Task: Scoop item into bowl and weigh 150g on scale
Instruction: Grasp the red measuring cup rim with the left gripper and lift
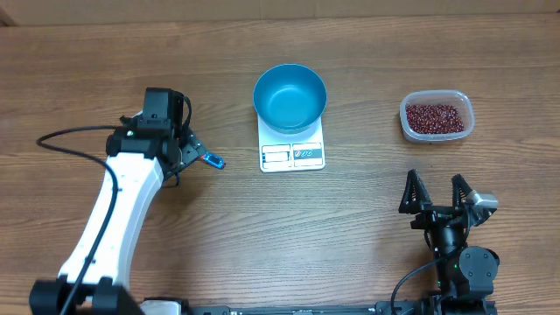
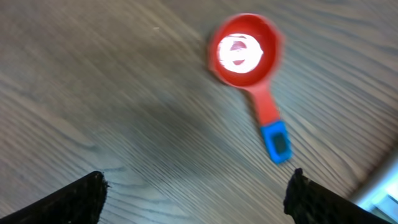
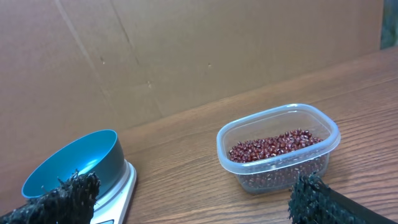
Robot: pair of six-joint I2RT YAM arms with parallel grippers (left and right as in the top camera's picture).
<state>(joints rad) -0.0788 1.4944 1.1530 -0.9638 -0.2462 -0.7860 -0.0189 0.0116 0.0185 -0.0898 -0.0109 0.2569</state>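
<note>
Peering down at a wood-grain surface (image 1: 350,254). Got a deep, round, smooth blue bowl (image 1: 290,96) parked on a flat white rectangular scale (image 1: 292,156). Spotting the tiny dark red-brown beans (image 1: 432,116) heaped loose in a clear plastic tub (image 1: 470,115) with rounded corners, well off to the right of the scale. Seeing the left tool (image 2: 198,180) hanging above a small red plastic scoop (image 2: 244,51) with a blue handle tip, black rough-edged fingers spread wide, clamped on nothing. Finding the right tool (image 1: 434,188) near the front edge, likewise spread apart, holding nothing.
</note>
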